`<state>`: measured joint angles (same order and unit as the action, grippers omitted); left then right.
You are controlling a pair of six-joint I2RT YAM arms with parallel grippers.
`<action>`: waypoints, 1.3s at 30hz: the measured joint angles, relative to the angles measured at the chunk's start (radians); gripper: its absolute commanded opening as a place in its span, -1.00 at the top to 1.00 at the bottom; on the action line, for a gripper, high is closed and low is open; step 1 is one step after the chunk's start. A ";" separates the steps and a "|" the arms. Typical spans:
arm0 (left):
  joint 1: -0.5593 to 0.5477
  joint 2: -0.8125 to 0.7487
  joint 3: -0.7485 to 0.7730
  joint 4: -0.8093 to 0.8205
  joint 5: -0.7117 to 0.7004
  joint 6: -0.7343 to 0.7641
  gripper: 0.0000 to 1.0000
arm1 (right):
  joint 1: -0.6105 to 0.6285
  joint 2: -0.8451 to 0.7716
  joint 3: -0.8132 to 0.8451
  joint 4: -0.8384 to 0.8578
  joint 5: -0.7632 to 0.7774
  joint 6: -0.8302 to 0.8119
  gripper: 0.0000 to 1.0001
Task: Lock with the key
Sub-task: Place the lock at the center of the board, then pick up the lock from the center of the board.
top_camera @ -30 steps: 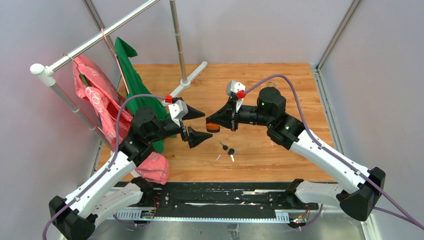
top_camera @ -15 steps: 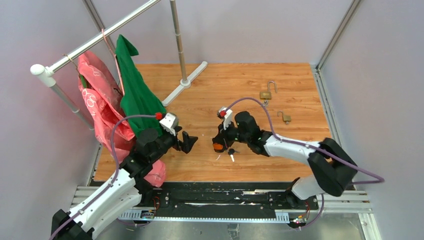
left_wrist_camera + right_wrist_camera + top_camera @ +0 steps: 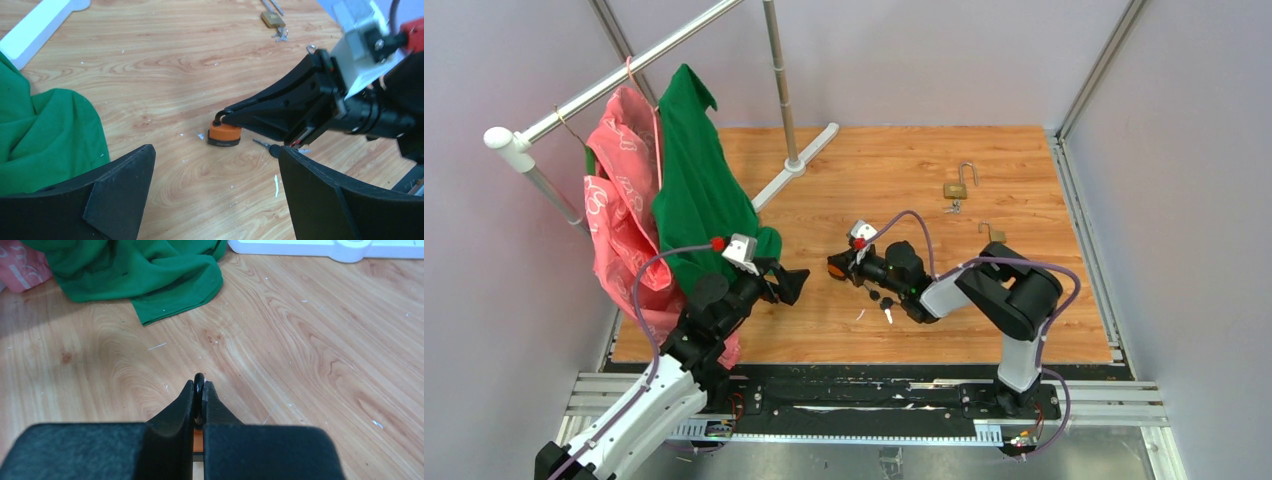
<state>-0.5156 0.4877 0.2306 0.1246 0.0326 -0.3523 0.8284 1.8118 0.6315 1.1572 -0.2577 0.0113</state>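
You have bright, even light from overhead, soft faint shadows on the wooden table, crisp top view, wood grain sharp in your wrist views, close black fingers slightly blurred

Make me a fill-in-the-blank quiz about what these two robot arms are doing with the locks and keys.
1. The right gripper is shut on the shackle of the ____ padlock.
2. The left gripper stands ____, holding nothing.
3. The keys lie on the table, nearer the ____ gripper.
4. The cloth whose hem rests on the table in the left wrist view is ____.

Missing words: orange; open; right; green.
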 measured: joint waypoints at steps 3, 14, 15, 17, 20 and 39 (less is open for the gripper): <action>0.010 -0.013 -0.010 0.019 -0.005 -0.021 -0.99 | 0.013 0.068 -0.001 0.100 0.013 -0.042 1.00; 0.014 -0.008 -0.031 0.048 -0.015 -0.047 -0.99 | 0.024 0.100 -0.115 0.276 0.028 -0.120 0.03; 0.015 -0.007 -0.031 0.050 -0.015 -0.048 -0.99 | 0.024 0.100 -0.124 0.283 0.032 -0.119 -0.05; 0.015 -0.005 -0.031 0.053 -0.015 -0.049 -0.99 | 0.024 0.098 -0.133 0.288 0.036 -0.115 -0.22; 0.015 -0.003 -0.032 0.054 -0.015 -0.049 -0.99 | 0.025 0.070 -0.134 0.270 0.037 -0.107 -0.57; 0.015 -0.005 -0.037 0.058 -0.016 -0.053 -1.00 | -0.340 -0.462 0.604 -1.282 0.223 -0.050 -0.66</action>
<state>-0.5003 0.4828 0.1940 0.1829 0.0170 -0.4049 0.4881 1.3502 1.2358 -0.1249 -0.0345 -0.0383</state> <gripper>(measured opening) 0.997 0.832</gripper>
